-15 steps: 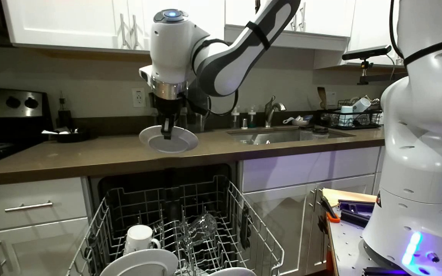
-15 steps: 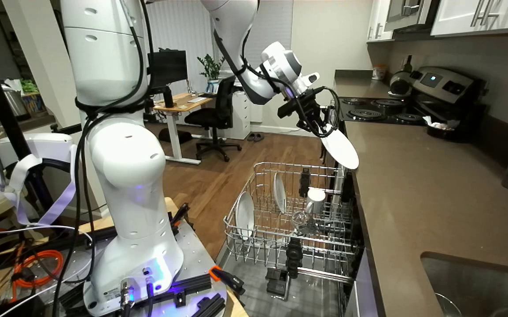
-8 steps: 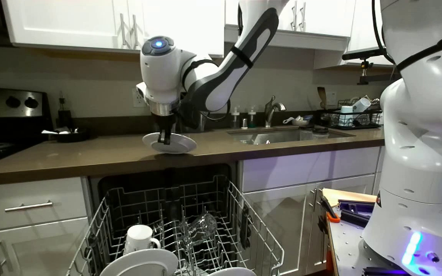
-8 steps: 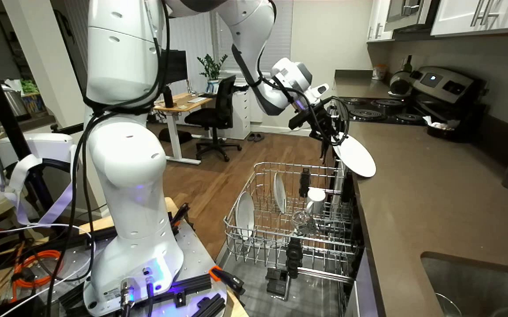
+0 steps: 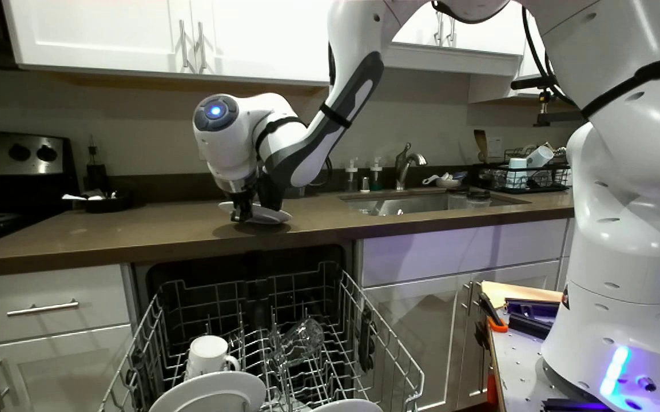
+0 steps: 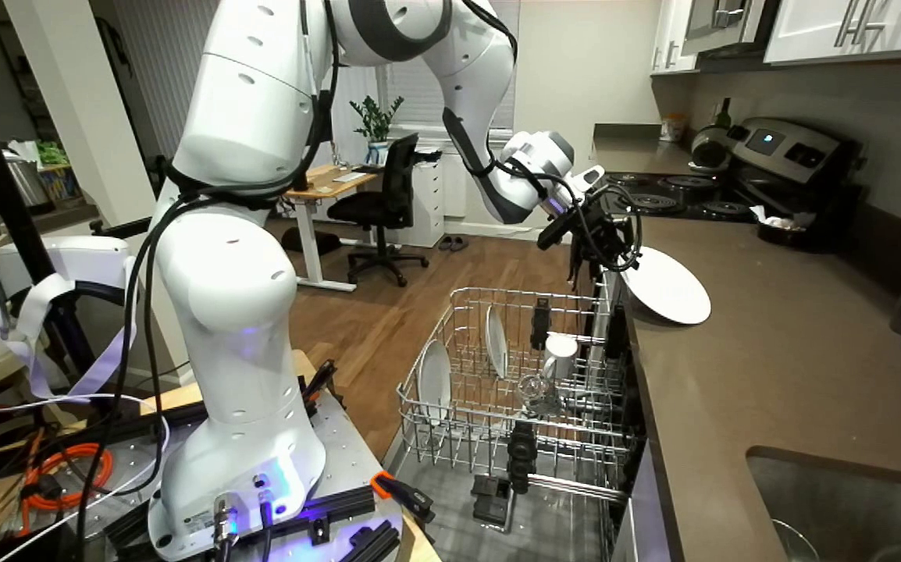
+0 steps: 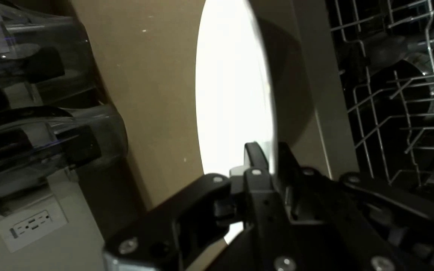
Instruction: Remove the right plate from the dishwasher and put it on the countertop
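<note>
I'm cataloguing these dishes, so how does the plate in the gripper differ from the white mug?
The plate is wide and shallow; the mug is narrower, with a handle. The plate is held tilted over the countertop by the gripper; the mug sits in the dishwasher rack. Both are white.

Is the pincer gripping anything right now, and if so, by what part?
Yes: the pincer holds a white plate by its rim, pinched from both faces at one edge.

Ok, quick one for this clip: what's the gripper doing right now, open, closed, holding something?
Gripper: closed, holding a white plate by its edge, tilted over the counter.
</note>
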{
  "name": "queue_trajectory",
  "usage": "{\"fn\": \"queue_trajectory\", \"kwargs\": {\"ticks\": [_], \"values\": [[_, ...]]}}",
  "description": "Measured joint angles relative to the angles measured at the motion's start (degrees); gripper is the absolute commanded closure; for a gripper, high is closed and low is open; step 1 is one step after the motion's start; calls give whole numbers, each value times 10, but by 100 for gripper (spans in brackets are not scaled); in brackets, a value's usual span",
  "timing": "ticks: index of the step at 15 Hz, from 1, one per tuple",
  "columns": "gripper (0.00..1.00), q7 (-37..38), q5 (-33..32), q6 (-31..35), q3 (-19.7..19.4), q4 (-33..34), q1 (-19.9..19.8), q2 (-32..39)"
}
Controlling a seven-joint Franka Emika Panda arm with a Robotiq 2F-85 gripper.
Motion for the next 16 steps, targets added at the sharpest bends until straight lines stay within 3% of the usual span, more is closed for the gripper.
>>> {"fn": "queue_trajectory", "kwargs": {"ticks": [5, 8, 10, 11, 16], "values": [[93, 1, 0, -23, -7, 53, -3, 46], [88, -5, 5, -23, -6, 71, -6, 60], [82, -11, 7, -23, -5, 77, -7, 65], [73, -14, 10, -23, -4, 78, -8, 67], [57, -30, 53, -15, 0, 83, -11, 91]]}}
